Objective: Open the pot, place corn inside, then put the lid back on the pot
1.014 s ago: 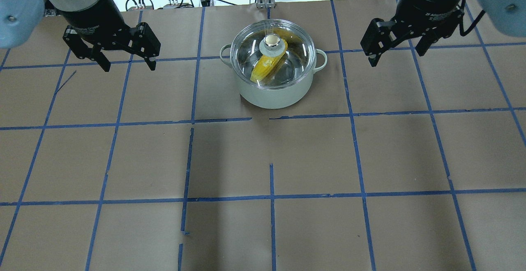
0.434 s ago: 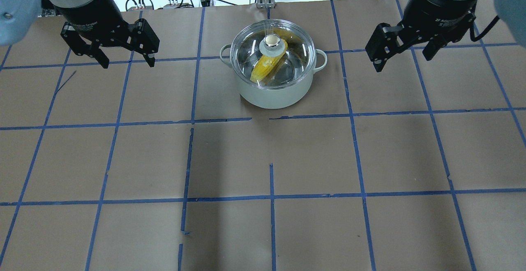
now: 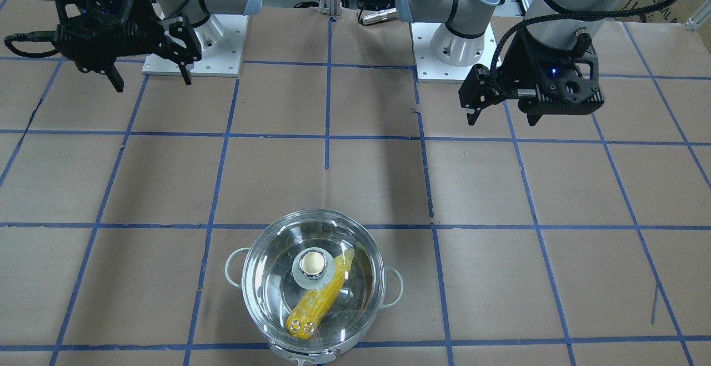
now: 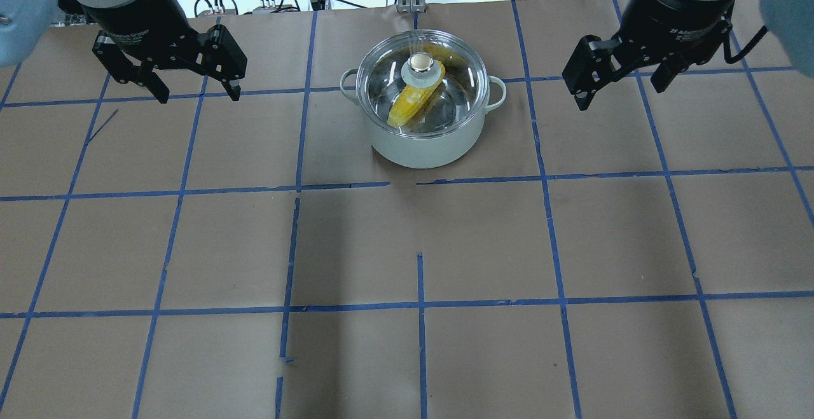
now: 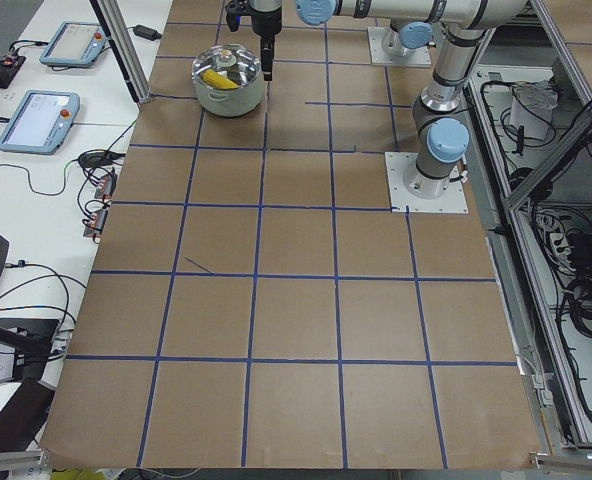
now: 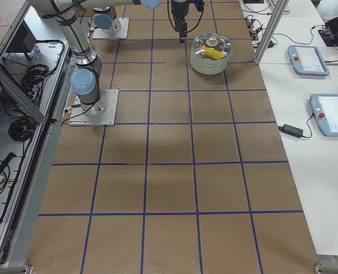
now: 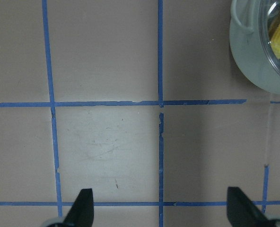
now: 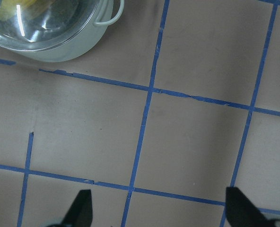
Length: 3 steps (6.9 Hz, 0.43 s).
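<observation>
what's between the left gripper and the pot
Between the left gripper and the pot lies only bare brown paper with blue tape lines, as the overhead view shows.

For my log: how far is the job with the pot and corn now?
It looks finished. The corn lies inside the pot, and the lid sits on top. The left gripper and right gripper are open, empty, apart from it. Nothing seems left.
</observation>
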### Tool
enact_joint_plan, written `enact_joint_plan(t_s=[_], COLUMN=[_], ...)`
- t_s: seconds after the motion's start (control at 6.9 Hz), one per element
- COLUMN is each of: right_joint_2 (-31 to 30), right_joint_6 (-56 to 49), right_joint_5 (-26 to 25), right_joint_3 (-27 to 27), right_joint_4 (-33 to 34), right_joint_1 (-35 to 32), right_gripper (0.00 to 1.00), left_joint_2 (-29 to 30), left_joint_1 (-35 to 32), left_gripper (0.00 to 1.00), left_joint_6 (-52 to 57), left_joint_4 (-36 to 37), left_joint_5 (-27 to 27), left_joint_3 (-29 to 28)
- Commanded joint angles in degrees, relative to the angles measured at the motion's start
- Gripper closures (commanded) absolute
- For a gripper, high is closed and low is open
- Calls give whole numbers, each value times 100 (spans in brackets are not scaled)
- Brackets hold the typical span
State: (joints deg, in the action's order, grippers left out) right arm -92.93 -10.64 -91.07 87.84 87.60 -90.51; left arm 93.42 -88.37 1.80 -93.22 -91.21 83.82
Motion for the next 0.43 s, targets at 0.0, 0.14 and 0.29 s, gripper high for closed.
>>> enact_joint_plan(t_s=[0.0,0.14,0.29], right_joint_2=[3,3,3], right_joint_6=[105,97,97], right_joint_5=[-59,-68,-69], right_joint_3=[4,5,13], right_joint_4=[64,73,82], right_joint_1=[-2,-2,-2], right_gripper=[1,1,1], left_joint_2=[1,-25,-34], left_joint_1=[-14,-23,-23], left_gripper=[0,0,0], left_joint_6=[-5,-13,-13], left_joint_4=[-99,-361,-407], left_joint_5=[-11,-2,7], left_joint_3=[-23,-58,-67])
